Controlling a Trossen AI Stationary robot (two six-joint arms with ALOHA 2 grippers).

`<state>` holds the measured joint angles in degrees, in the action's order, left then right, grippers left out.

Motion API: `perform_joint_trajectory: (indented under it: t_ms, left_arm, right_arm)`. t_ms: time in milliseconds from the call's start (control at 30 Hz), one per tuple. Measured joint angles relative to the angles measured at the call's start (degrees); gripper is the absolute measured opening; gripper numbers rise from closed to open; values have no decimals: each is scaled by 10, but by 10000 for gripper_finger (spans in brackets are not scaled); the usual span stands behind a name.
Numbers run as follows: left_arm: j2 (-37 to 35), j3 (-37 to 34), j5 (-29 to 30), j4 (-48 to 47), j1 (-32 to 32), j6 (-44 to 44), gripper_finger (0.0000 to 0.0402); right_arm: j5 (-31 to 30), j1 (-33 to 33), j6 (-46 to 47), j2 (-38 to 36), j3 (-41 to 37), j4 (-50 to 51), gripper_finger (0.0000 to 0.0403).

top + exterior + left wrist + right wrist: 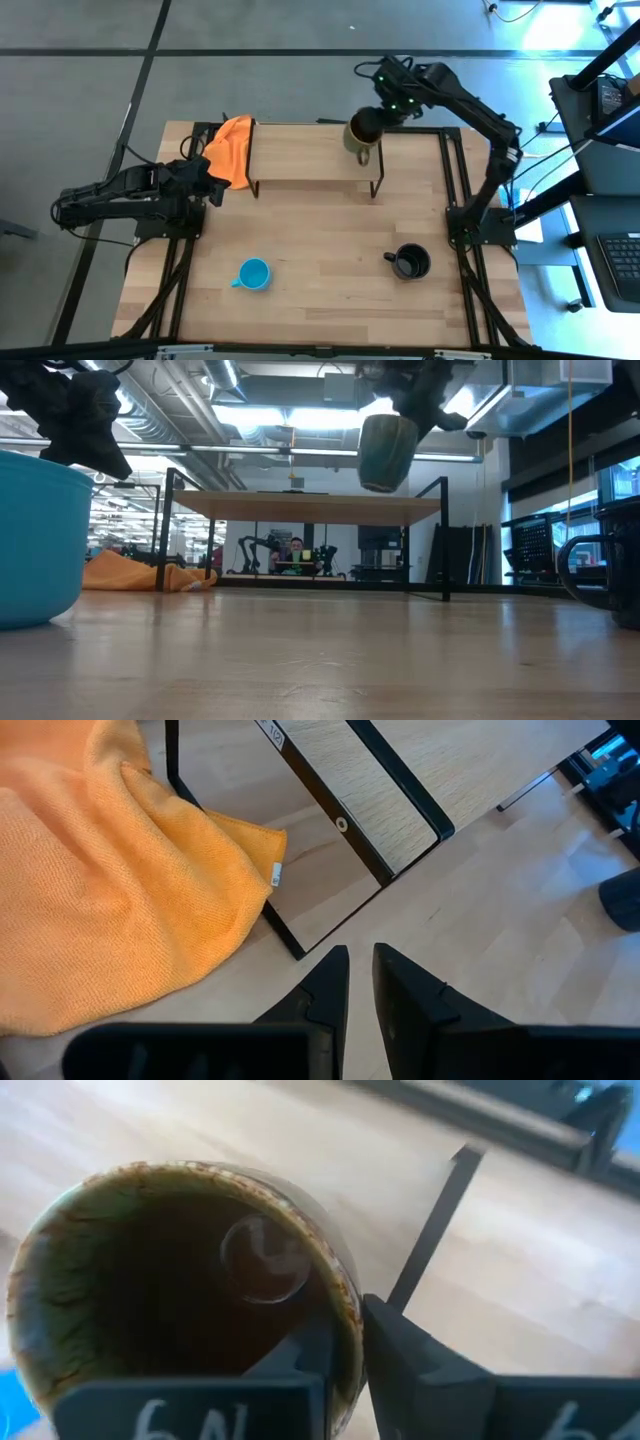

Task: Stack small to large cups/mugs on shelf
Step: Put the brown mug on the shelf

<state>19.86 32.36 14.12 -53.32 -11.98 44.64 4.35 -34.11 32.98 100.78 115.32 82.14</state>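
I see the right pincer [372, 122] clamped on the rim of the olive-brown mug [361, 134], holding it tilted above the shelf [300, 152] at its right end. The left pincer [215, 185], fingers nearly together, waits beside the orange cloth [233, 145]. The blue mug [254, 274] and black mug [410, 262] stand on the counter [320, 240].

The shelf [300, 150] stands at the far middle of the table [320, 290]. A cloth [232, 148] lies against its left end. The large mug [362, 136] hangs above its right end, off the board. In front of the shelf, the small mug [254, 273] sits front-left and the mid-sized mug [409, 262] front-right, well apart.
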Motion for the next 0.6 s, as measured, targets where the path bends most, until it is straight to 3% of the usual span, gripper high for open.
perform_joint_trajectory:
  t_ms: [600]
  left_arm:
    - [0,0,12,0,0,-16,43]
  right_arm:
    - [-33,10,46,24,17,39,39]
